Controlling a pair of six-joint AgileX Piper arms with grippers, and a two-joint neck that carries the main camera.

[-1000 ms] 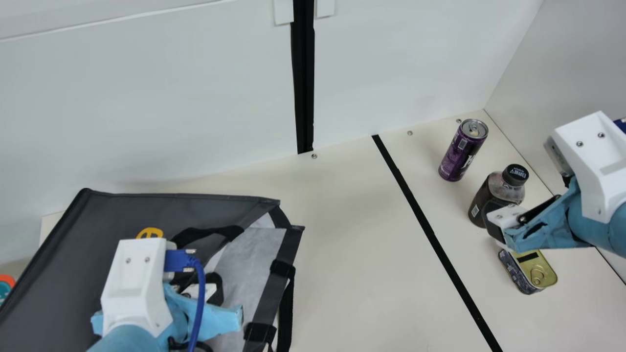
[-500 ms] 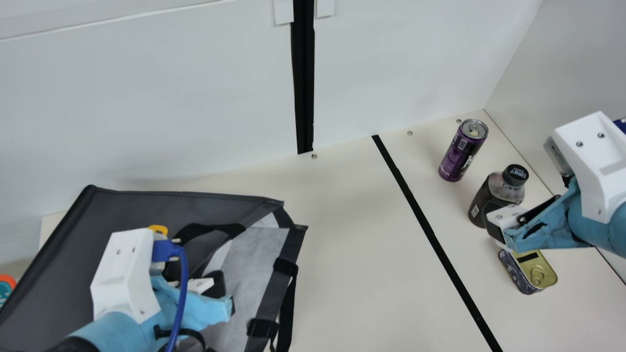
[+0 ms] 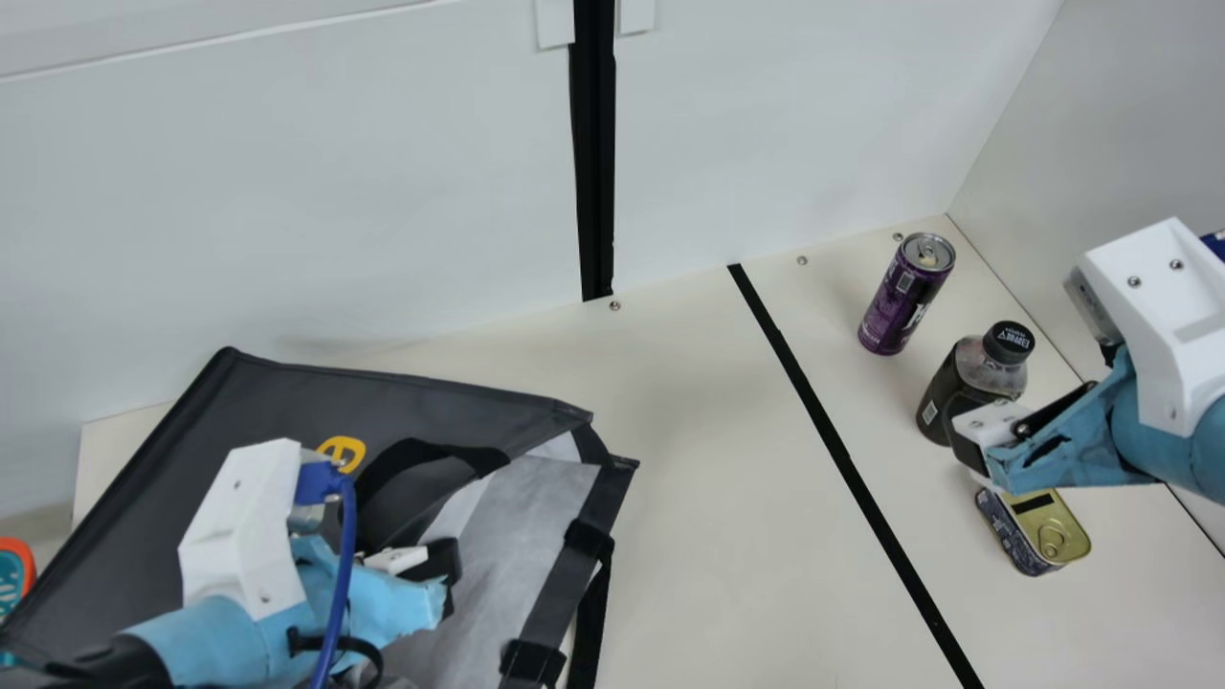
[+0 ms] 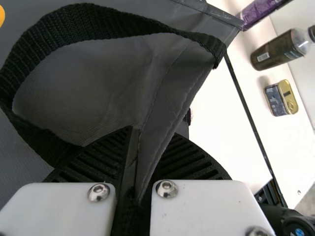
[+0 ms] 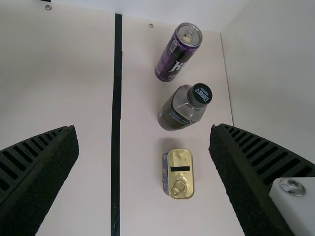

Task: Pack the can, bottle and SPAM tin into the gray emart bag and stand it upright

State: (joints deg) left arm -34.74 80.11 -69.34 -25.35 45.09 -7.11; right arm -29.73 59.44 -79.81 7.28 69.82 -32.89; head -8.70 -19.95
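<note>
My left gripper (image 3: 445, 574) is at the mouth of the gray bag (image 3: 402, 392), which lies at the left with its pale lining showing. In the left wrist view my left gripper (image 4: 138, 162) is shut on a fold of the bag's edge (image 4: 165, 113), beside the black strap loop. My right gripper (image 3: 967, 445) hangs over the right side; in the right wrist view my right gripper (image 5: 145, 167) stands wide open, holding nothing. The purple can (image 3: 904, 297) and dark bottle (image 3: 967, 378) stand upright. The tin (image 3: 1038, 531) rests in front of the bottle, gold lid up.
White walls (image 3: 785, 124) close off the back and right of the table (image 3: 708, 459). A black stripe (image 3: 842, 459) runs between the bag and the three goods. Something orange and teal (image 3: 11, 574) sits at the far left edge.
The bag's far edge and opening have shifted to the right, and its side has changed shape. My left arm first went left, then stayed nearly level with that spot. The right arm kept still.
</note>
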